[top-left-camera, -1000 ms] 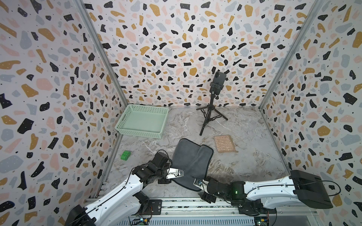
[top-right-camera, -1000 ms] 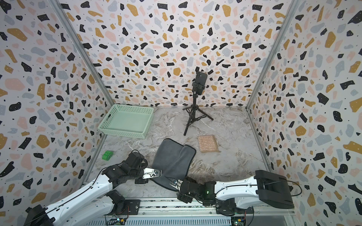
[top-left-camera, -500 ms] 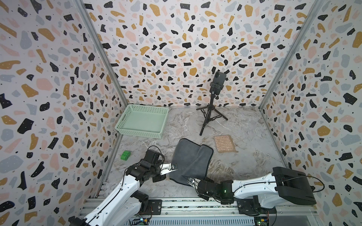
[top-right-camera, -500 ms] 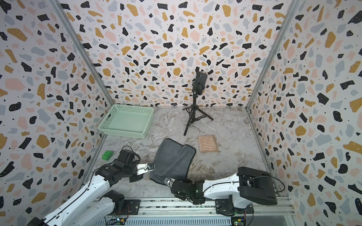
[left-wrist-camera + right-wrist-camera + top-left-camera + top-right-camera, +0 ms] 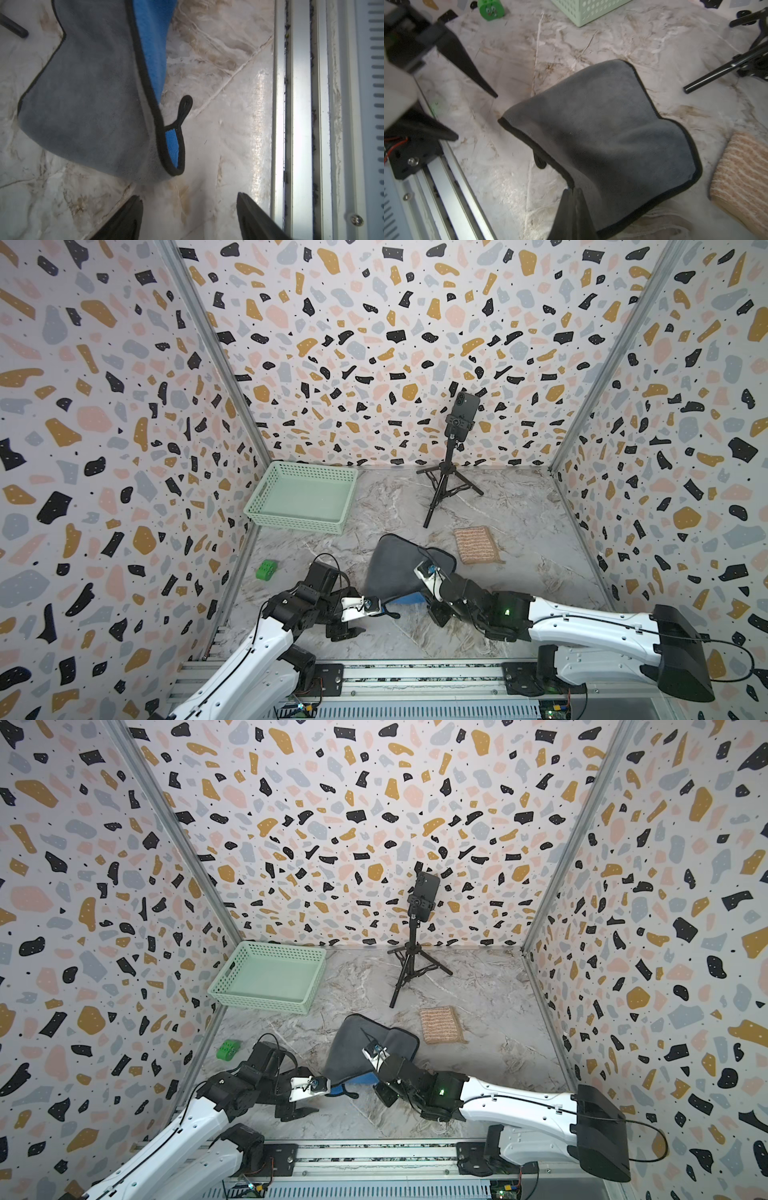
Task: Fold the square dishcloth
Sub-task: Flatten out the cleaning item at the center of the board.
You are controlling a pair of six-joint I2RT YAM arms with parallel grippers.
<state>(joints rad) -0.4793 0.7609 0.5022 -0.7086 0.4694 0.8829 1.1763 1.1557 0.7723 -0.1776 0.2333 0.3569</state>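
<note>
Two arms are reaching over the marble tabletop point(image 5: 519, 580), where the grey dishcloth point(image 5: 399, 568) is lying near the front, between them, its near edge lifting and showing a blue underside; behind it a mint basket point(image 5: 299, 526) is sitting at the back left, a phone tripod point(image 5: 446, 485) is standing at the back centre, and a beige striped cloth point(image 5: 476, 545) is lying just beside the dishcloth's far right corner. The right gripper point(image 5: 573, 192) is pinching the black-bound near edge, jaws fully closed on it; the left gripper point(image 5: 189, 196) is hovering with its fingers point(image 5: 481, 83) spread wide and gripping nothing, the cloth's near left corner lying just ahead of the tips.

The step in hand is probably taking a second hold on the near edge, ready for carrying it over to the far side; doing it well is calling for sliding the left jaws around that curled corner, avoiding the small hanging loop point(image 5: 184, 110), then raising both hands level so the fold is landing square. A green toy point(image 5: 266, 569) is resting well apart at the left.

The arm is hiding the right fingertips in both top views; how flat the rumpled far side is lying is hard to make out.
</note>
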